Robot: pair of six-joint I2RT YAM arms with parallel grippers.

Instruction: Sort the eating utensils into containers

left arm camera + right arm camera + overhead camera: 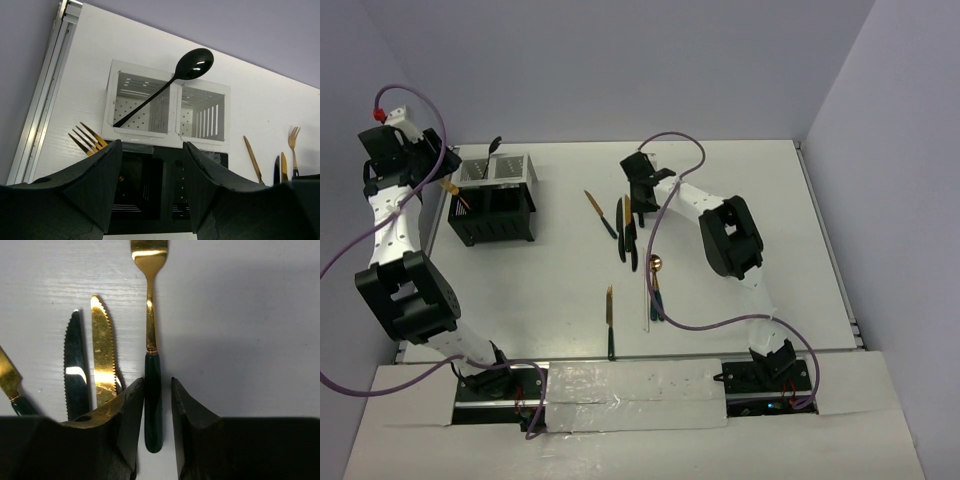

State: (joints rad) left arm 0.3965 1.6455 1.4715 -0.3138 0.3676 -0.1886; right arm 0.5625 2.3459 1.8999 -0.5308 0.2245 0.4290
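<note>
Only its wrist camera shows it: the right gripper point(156, 384) straddles the dark green handle of a gold fork point(149, 315) lying on the table point(240, 315), jaws narrowly apart, not clamped. The left gripper point(152, 147) hangs over the caddy point(129, 112), jaws wide and empty, beside a leaning black spoon point(192, 64). From overhead, other utensils point(610, 315) lie loose.

Top camera is overlooking the whole table point(740, 190); wrist cameras are viewing its caddy point(202, 120) from above, its fork point(149, 325) close up.

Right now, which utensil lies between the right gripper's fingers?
The gold fork with the green handle: its handle sits inside the right gripper, while the two serrated knives lie outside it.
</note>
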